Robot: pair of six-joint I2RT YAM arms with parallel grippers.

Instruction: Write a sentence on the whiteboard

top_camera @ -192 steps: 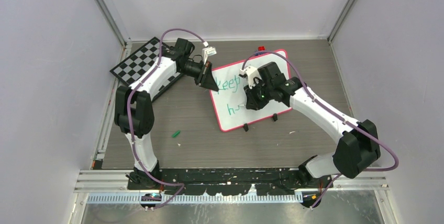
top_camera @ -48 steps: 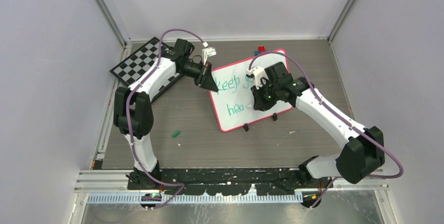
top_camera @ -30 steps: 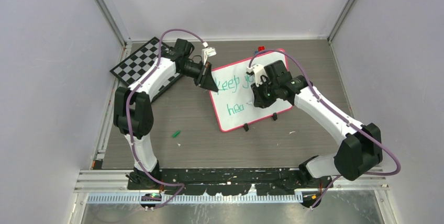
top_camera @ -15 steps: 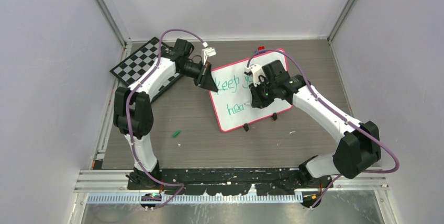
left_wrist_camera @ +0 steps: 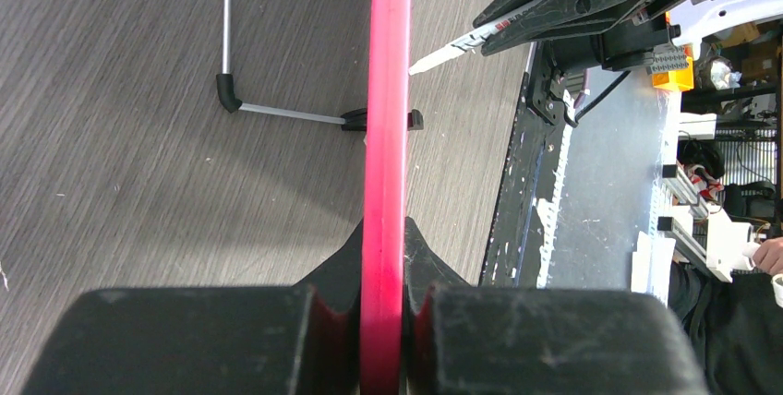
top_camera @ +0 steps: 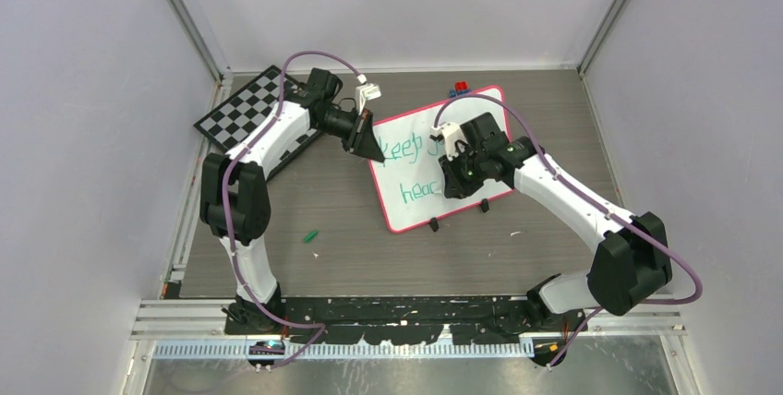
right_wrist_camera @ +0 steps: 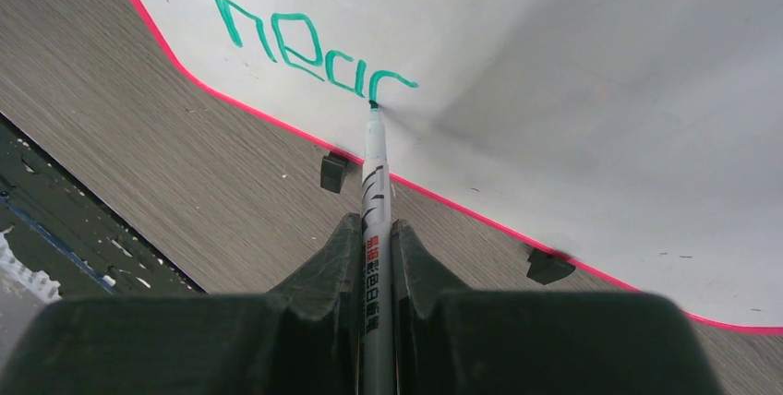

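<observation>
In the right wrist view we see what the overhead hides: the marker [right_wrist_camera: 374,183] tip touches the whiteboard [right_wrist_camera: 572,118] just after "heac", the lower line of the sentence [right_wrist_camera: 314,44]. The right gripper [right_wrist_camera: 374,229] is clenched on the marker. The left wrist view shows the left gripper [left_wrist_camera: 384,257] pinching the board's red rim at its far left corner. The board sits far and right of centre on the grey wood-grain table [top_camera: 369,257], with a chessboard [top_camera: 242,109] at far left and pale walls around.

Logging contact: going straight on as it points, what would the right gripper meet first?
The right gripper holds a white marker whose tip seems to touch the glossy pink-rimmed whiteboard, beside green lettering.
</observation>
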